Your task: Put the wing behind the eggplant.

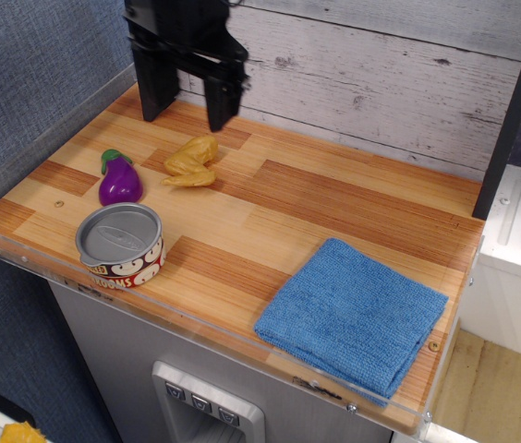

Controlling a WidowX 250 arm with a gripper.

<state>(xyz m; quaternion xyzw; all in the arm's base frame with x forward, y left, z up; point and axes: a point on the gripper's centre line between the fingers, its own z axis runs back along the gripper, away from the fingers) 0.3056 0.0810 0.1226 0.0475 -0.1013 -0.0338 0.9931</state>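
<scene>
The yellow-tan wing point(193, 162) lies on the wooden tabletop point(316, 198) near the back left. The purple eggplant point(119, 181) with its green cap lies to the wing's left and slightly nearer the front, a small gap apart. My black gripper point(191, 103) hangs open and empty above the back of the table, over and just behind the wing, well clear of it. Its left finger overlaps a dark upright post behind it.
A tin can point(120, 243) stands near the front left edge, in front of the eggplant. A folded blue cloth point(353, 314) lies at the front right. A dark post point(152, 92) stands at the back left. A plank wall point(381, 74) closes the back.
</scene>
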